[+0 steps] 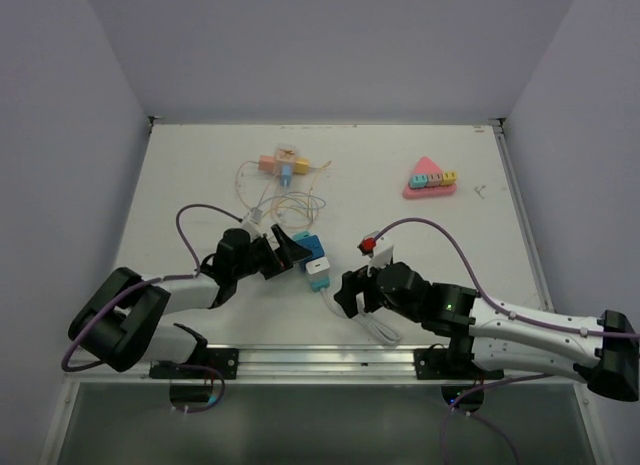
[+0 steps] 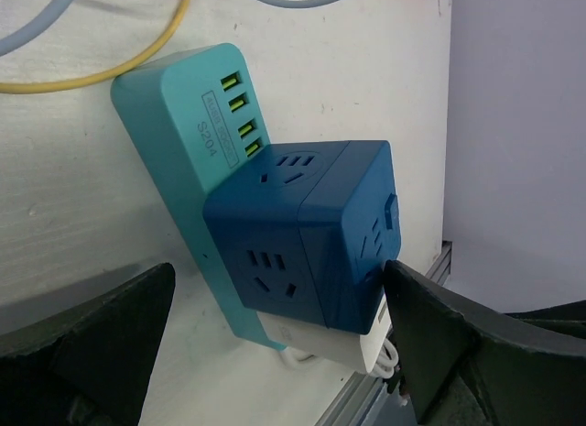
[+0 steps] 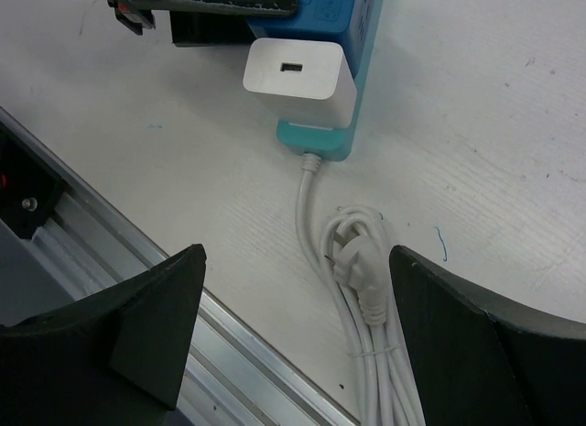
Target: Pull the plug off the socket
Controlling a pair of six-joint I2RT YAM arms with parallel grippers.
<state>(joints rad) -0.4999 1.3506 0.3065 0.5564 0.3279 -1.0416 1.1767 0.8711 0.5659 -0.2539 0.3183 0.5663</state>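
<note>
Plugs seated in the single teal power strip number two: one dark blue cube adapter around its middle and, just beside that at the cord end, one white charger with one port in its face. Four yellow-green ports sit in a row at the strip's end opposite the cord. The left gripper has its jaws spread wide on either side of the cube, gripping nothing; one finger is very near the cube's corner, but contact cannot be told. The right gripper hovers just off the strip's cord end, jaws well apart and empty, above one coiled white cord that runs from the strip. Beyond the strip lies one cluster of small pastel connectors with thin looping wires. Well off to the strip's right, one pink triangular tray holds what looks like three small blocks.
</note>
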